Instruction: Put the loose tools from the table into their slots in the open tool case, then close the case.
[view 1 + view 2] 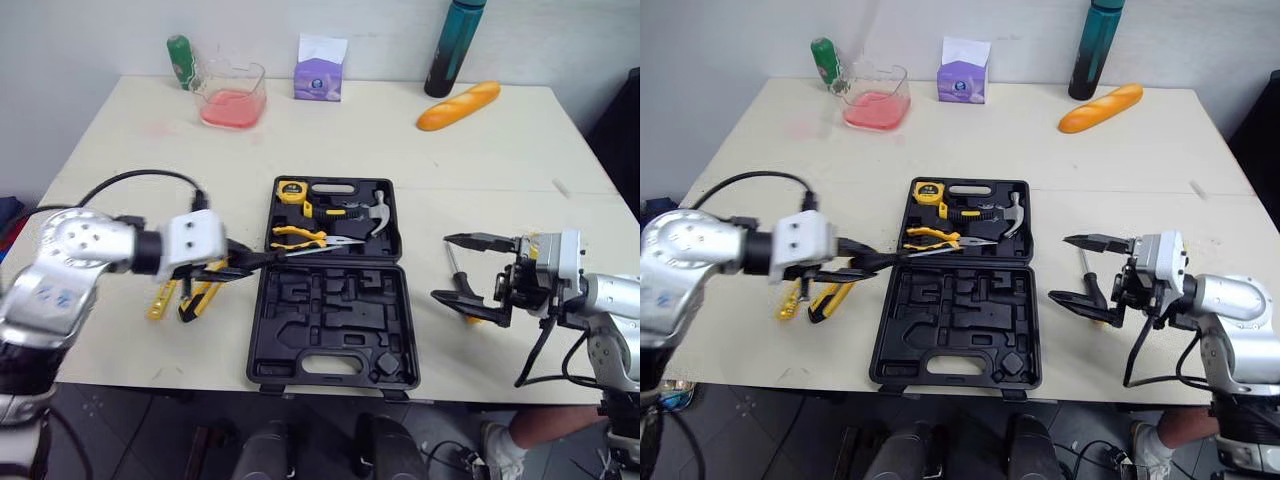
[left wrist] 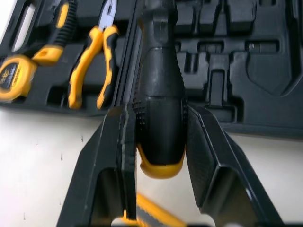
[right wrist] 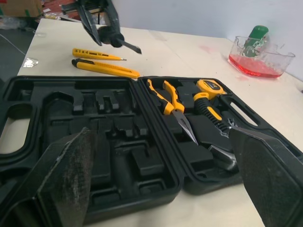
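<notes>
The black tool case (image 1: 330, 330) lies open at the table's front. Its far half holds a tape measure (image 1: 291, 190), a hammer (image 1: 376, 214) and yellow pliers (image 1: 298, 236). My left gripper (image 1: 238, 264) is shut on a black screwdriver (image 2: 160, 94) with a yellow end cap. It hovers at the case's left edge, and the shaft reaches over the pliers. A yellow tester (image 1: 160, 300) and a utility knife (image 1: 200, 298) lie on the table below that gripper. My right gripper (image 1: 442, 267) stands open right of the case, above another screwdriver (image 1: 455, 268) lying on the table.
Along the table's back stand a green bottle (image 1: 180, 60), a clear tub of red liquid (image 1: 232, 96), a purple tissue box (image 1: 320, 72) and a teal bottle (image 1: 455, 45). A bread loaf (image 1: 458, 105) lies near them. The near half of the case has bare moulded slots.
</notes>
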